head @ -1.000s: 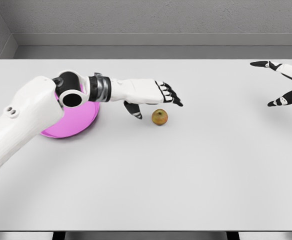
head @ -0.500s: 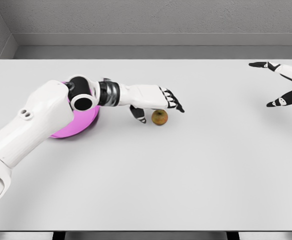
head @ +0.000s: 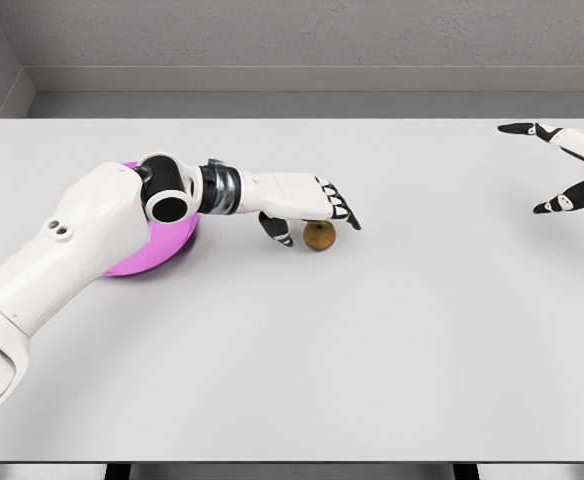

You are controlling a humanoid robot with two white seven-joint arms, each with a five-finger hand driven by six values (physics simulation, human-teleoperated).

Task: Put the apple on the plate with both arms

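reach step: left hand (head: pixel 307 205) over apple (head: pixel 319 236), fingers (head: pixel 344 212) spread, nothing held. next: fingers closed round apple, carried to plate (head: pixel 162 250) at 9 o'clock. right hand (head: pixel 562 165) spread, idle.

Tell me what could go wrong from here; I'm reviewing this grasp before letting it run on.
1. The left hand sits over the apple with its fingers not closed around it; the round apple could roll away across the table if nudged.
2. The left arm covers much of the pink plate, so carrying the apple back may bump it.
3. The right hand is far off at the table's right edge, so it cannot steady the apple.
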